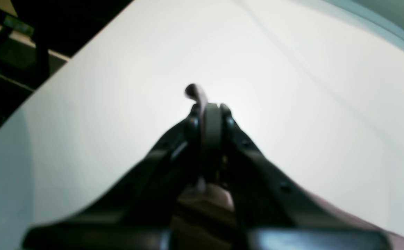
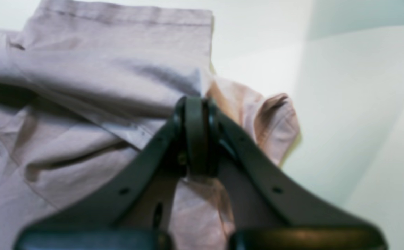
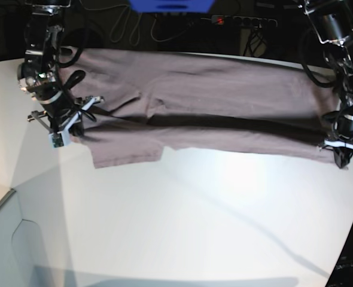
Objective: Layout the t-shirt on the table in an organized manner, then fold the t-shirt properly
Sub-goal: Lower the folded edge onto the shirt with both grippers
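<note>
Grippers both clamped on cloth: left gripper point(image 1: 207, 104) pinches a t-shirt point(image 3: 224, 113) edge at 3 o'clock in base view, right gripper point(image 2: 195, 104) nips folded fabric at 9. Shirt stretched between them across far side of table point(image 3: 182, 221), creased.

Mauve t-shirt point(image 3: 212, 107) stretched wide, table point(image 3: 182, 221) white

The t-shirt point(image 3: 224, 113) is seen in a plain dusty mauve with no print, shading to taupe-grey in its folds; a warmer pinkish tone is shown on one sleeve point(image 2: 275, 121). The tabletop point(image 3: 194, 215) is rendered in matte white, tinted pale blue-green toward its edges. Both grippers are finished in black.
</note>
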`<state>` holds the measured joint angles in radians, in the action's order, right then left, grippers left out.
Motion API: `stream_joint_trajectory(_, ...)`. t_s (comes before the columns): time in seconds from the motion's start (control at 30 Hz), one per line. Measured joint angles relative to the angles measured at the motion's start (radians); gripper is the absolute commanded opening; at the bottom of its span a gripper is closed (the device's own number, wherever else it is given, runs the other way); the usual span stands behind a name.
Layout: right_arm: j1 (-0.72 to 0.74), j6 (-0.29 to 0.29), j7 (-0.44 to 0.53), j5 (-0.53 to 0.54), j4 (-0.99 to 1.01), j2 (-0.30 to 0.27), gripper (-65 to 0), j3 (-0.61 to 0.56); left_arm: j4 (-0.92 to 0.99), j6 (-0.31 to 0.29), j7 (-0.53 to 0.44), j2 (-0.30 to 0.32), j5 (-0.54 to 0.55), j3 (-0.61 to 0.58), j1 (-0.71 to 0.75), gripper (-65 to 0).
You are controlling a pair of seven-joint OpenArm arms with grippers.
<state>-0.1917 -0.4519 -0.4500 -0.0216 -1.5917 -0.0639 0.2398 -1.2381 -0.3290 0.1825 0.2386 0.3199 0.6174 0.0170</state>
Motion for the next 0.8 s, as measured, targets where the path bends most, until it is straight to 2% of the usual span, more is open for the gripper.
stream_joint_trajectory(0.8, -0.003, 0.000, 0.000, 0.000, 0.000, 0.000, -65.0, 0.000, 0.098, 0.005, 0.000, 0.002, 0.000, 0.002, 0.030, -65.0)
